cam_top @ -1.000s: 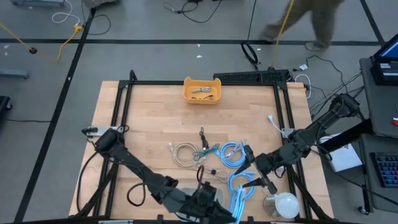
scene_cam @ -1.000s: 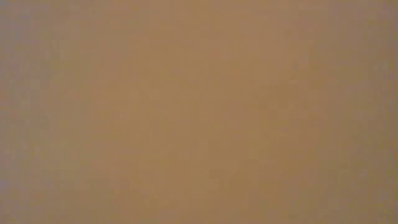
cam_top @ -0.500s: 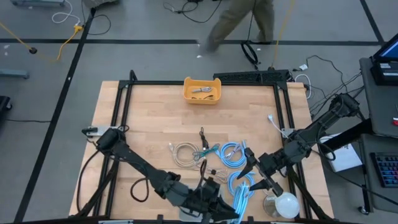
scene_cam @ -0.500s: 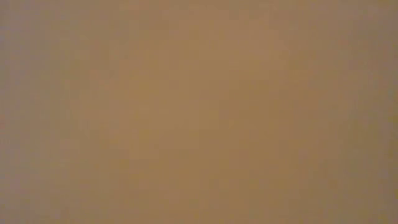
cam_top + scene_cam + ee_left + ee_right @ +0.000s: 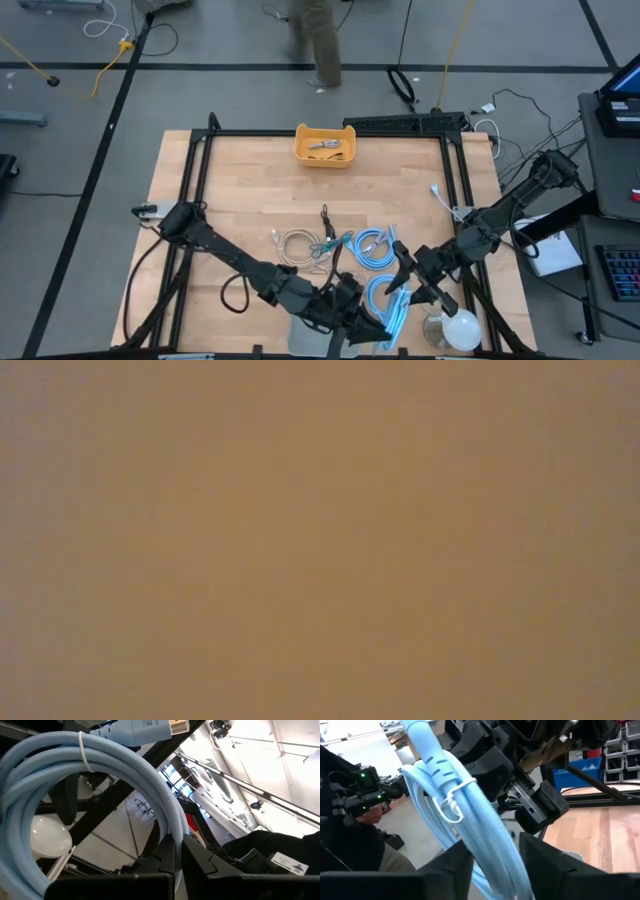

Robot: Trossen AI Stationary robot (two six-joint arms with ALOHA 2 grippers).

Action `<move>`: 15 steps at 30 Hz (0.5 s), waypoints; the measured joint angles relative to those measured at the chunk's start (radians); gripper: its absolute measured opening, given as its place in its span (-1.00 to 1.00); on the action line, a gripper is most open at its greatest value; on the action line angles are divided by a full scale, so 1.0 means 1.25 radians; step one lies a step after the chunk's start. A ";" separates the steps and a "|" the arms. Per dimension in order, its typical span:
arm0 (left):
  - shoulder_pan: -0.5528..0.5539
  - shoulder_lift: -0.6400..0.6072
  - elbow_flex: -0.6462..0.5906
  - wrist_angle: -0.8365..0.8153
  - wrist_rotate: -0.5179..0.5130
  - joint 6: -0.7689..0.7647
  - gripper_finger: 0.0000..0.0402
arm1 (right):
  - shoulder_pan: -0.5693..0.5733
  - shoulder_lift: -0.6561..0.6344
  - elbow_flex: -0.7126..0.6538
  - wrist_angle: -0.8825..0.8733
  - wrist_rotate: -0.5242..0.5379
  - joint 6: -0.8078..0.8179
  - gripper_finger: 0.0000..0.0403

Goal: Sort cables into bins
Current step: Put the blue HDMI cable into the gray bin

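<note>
Item one: my left tool [image 5: 378,325], at the bench's [image 5: 250,190] six-o'clock edge, pinching a coiled light-blue cable [image 5: 90,765]; the left wrist view shows the coil clamped between the two pressed-together fingers [image 5: 167,860].

Item two: my right tool [image 5: 402,290], at about five o'clock, fingers [image 5: 455,865] spread on either side of that same cable [image 5: 470,820], not visibly clamping it.

Item three: two more light-blue coils [image 5: 373,247] near bench centre toward four o'clock, and a beige coil [image 5: 294,247] just beside them at their nine o'clock.

Item four: orange-yellow bin [image 5: 324,146] at twelve o'clock, small cables inside.

Item five: pale grey bin [image 5: 312,340] at six o'clock, mostly under my left arm.

Item six: white dome [image 5: 460,328] at five o'clock.

The low view gives me nothing but blur.
</note>
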 joint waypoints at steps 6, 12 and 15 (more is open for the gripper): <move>0.001 -0.001 0.001 0.002 -0.006 -0.006 -0.95 | 0.000 0.000 0.000 -0.002 -0.023 -0.026 -0.75; 0.009 -0.001 0.001 -0.029 -0.005 -0.028 -0.82 | -0.008 0.000 0.000 -0.017 -0.020 -0.035 -0.76; 0.014 -0.038 0.001 -0.145 -0.010 -0.048 -0.71 | -0.019 0.001 0.000 -0.029 0.007 -0.028 -0.81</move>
